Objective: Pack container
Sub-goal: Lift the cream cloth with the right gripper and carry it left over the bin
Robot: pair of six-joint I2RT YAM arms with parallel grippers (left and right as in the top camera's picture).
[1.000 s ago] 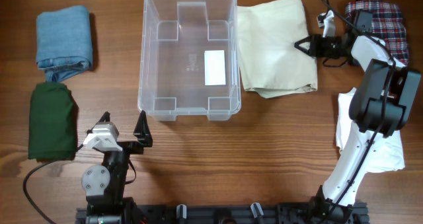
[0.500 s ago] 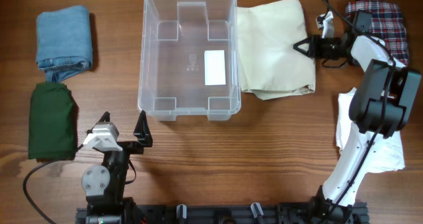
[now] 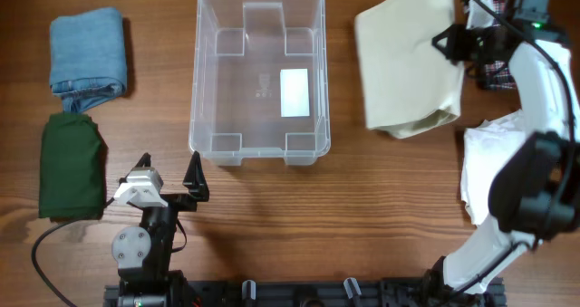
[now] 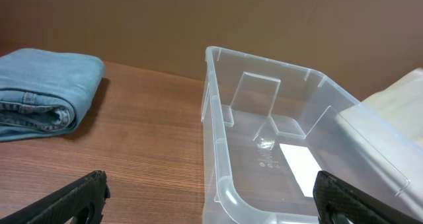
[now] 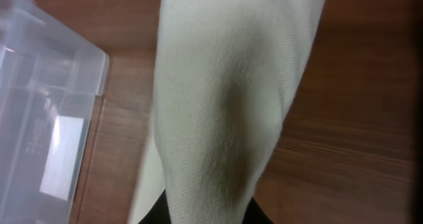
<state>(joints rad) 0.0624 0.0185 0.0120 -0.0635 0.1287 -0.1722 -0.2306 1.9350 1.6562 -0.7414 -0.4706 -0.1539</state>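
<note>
The clear container (image 3: 204,71) stands open and empty at the table's middle back, a white label (image 3: 294,92) on its base; it also shows in the left wrist view (image 4: 225,191) and the right wrist view (image 5: 39,85). My right gripper (image 3: 446,44) is shut on the cream cloth (image 3: 403,62) and holds it lifted at the container's right; the cloth hangs from the jaws in the right wrist view (image 5: 225,118). My left gripper (image 3: 168,176) is open and empty near the container's front left corner.
A folded blue denim piece (image 3: 87,58) lies at the back left, also in the left wrist view (image 4: 39,92). A dark green cloth (image 3: 71,167) lies in front of it. A plaid cloth (image 3: 494,71) and a white cloth (image 3: 494,158) lie at the right.
My right gripper has closed on the cream cloth and lifted it up and to the right, away from the container's wall. The left arm has not moved.
</note>
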